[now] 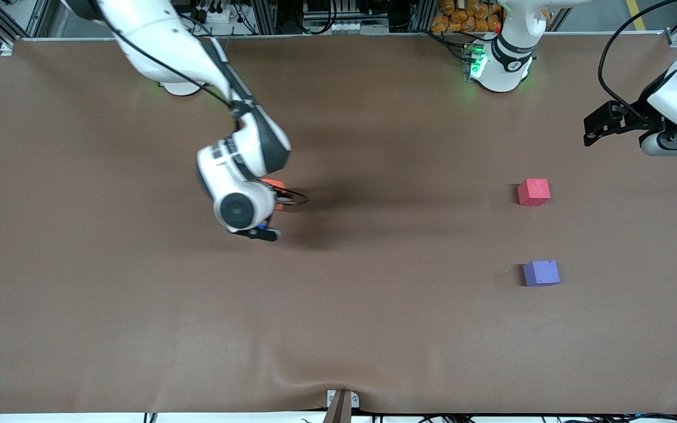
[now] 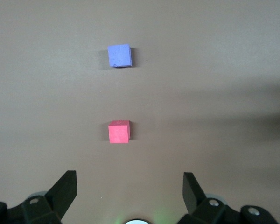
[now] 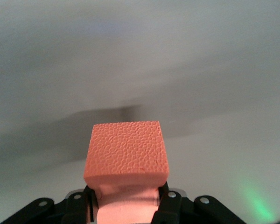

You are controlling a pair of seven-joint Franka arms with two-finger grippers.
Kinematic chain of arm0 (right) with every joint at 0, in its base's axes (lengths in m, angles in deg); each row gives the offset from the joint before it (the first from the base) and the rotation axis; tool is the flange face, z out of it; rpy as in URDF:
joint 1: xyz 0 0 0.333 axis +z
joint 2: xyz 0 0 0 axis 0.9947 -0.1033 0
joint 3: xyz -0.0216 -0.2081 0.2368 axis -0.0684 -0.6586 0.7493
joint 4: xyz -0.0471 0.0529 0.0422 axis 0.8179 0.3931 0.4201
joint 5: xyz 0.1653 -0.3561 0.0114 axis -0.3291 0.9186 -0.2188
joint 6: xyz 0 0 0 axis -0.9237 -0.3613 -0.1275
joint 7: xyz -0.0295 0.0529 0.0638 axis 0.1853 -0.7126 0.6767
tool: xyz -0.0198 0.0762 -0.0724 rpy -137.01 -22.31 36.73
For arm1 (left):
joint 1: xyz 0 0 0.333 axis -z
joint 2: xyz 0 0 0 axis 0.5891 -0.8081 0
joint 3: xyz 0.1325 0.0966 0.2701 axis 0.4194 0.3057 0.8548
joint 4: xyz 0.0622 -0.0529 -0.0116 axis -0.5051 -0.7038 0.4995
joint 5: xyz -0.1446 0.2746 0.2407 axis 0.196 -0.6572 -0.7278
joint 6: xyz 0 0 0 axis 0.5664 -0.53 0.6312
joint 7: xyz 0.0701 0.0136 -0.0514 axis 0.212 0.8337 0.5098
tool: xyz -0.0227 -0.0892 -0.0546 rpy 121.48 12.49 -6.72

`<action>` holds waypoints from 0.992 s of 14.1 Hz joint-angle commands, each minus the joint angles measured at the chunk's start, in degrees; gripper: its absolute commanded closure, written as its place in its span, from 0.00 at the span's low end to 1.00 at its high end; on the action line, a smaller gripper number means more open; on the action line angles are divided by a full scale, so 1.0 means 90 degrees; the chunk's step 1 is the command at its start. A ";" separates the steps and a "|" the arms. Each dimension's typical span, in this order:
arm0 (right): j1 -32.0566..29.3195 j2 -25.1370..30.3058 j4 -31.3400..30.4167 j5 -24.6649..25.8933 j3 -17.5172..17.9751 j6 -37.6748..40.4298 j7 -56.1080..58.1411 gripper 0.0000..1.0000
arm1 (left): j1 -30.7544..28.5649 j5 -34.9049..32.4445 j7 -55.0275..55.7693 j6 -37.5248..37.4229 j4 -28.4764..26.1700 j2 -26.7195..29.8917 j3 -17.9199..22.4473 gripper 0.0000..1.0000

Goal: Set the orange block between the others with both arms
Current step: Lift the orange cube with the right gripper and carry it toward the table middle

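Your right gripper (image 3: 126,205) is clamped on the orange block (image 3: 127,156), left of centre in the front view. Your left gripper (image 2: 129,186) (fingers spread, nothing held) waits at upper right, over the table (image 1: 374,329) near the red-pink block (image 1: 533,192) and purple-blue block (image 1: 541,273).

surface (image 1: 138,329): wide, brown matte cover, wrinkled at edge nearest front camera | on it: small red-pink foam cube (image 1: 533,192), small purple-blue foam cube (image 1: 541,273) nearer front camera, apart, both toward left arm's end | two round arm bases
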 commanded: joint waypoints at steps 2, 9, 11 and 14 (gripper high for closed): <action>0.0208 -0.0152 0.0379 -0.0407 -0.0100 -0.0012 -0.0012 1.00 | -0.0028 0.0083 0.0091 -0.0055 -0.0090 0.0162 -0.0004 0.00; -0.0516 0.0034 -0.0420 0.0021 -0.0149 0.0780 0.1425 0.99 | 0.0001 0.0083 0.0100 -0.0025 -0.0080 0.0133 -0.0004 0.00; -0.0439 0.0005 -0.0490 0.0071 -0.0158 0.0673 0.1425 0.99 | 0.0011 0.0083 0.0100 -0.0025 -0.0080 0.0133 -0.0004 0.00; -0.0293 -0.0015 -0.0441 0.0062 -0.0149 0.0575 0.1318 0.99 | 0.0031 0.0083 0.0100 -0.0006 -0.0080 0.0113 -0.0004 0.00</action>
